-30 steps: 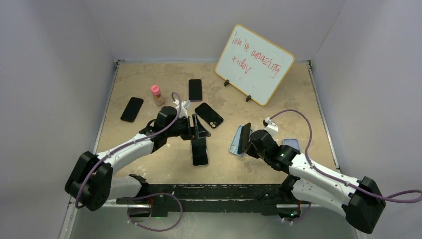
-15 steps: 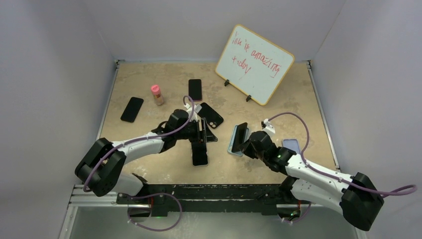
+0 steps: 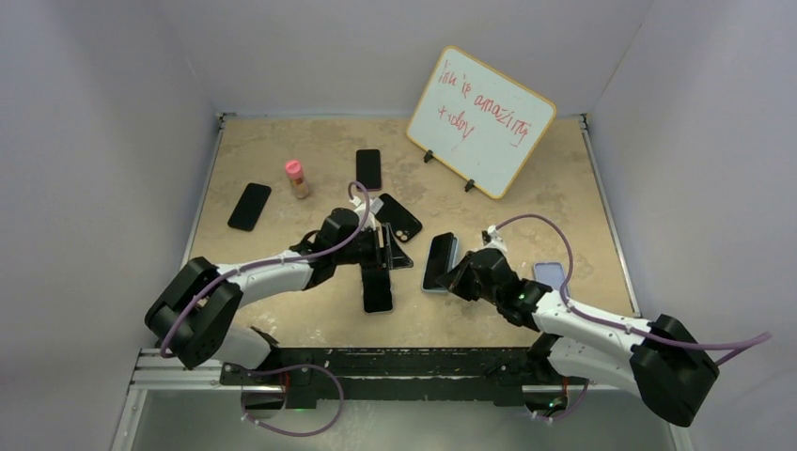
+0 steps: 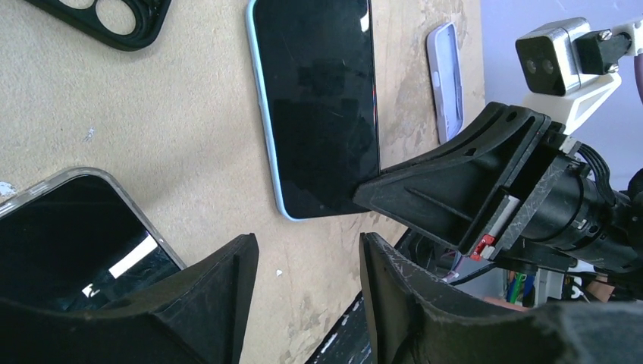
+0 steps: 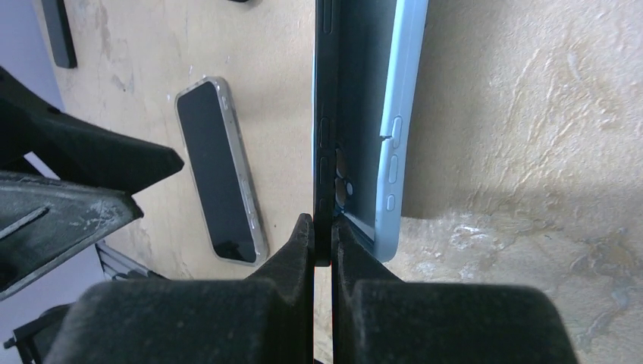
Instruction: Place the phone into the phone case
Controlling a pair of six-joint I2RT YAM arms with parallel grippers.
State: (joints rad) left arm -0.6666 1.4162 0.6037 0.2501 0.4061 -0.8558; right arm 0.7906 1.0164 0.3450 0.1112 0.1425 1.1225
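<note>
Phone (image 3: 440,259) lowered into blue case (image 5: 407,91), whiteboard (image 3: 481,120) partly reads "amazing"

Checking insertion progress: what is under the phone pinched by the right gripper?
The light blue case lies under the phone, which the right gripper pinches by an edge. Only the case's rim and one inner side show; the phone covers the rest.

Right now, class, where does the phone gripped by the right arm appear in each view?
Top external: phone at centre.
Left wrist: phone upper middle.
Right wrist: phone edge-on, top centre.
Shared landmark: clear-cased phone, seen in all three.
</note>
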